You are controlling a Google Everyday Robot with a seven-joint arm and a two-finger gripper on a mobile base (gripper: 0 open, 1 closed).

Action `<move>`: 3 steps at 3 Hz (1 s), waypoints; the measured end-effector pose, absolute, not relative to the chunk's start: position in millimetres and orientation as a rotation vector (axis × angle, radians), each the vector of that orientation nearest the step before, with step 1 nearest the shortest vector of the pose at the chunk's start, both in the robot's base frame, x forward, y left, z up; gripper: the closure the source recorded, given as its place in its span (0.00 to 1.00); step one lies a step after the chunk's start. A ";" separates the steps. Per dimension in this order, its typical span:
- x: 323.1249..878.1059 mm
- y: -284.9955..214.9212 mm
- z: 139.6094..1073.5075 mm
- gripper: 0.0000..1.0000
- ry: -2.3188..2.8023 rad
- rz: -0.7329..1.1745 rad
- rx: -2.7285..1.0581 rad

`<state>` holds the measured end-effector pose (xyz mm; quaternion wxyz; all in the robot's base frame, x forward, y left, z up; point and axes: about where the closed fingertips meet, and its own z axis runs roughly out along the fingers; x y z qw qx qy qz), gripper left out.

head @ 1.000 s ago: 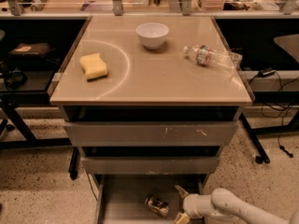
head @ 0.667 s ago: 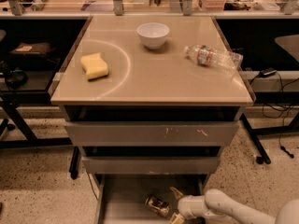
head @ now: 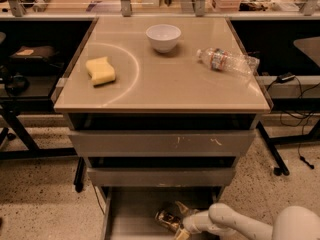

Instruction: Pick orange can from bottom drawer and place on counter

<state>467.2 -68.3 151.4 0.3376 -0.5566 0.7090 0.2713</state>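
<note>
The orange can [head: 167, 219] lies on its side on the grey floor of the open bottom drawer [head: 132, 216], near the bottom edge of the view. My gripper [head: 181, 220] reaches into the drawer from the right on a white arm, its fingers [head: 182, 207] spread either side of the can's right end. The beige counter [head: 165, 79] with its white arc mark is above the drawers.
On the counter are a yellow sponge [head: 100, 70], a white bowl [head: 163, 37] and a clear water bottle [head: 227, 62] lying on its side. Two shallower grey drawers [head: 161, 143] stick out above the bottom drawer. Dark shelving and cables flank the cabinet.
My arm has slid left further into the bottom drawer, bringing the gripper up to the can. The can has not moved.
</note>
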 end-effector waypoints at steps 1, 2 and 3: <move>474.8 -63.4 139.5 0.00 1.858 0.707 -1.442; 475.4 -63.4 139.2 0.20 1.858 0.707 -1.442; 475.3 -63.4 139.2 0.43 1.858 0.707 -1.442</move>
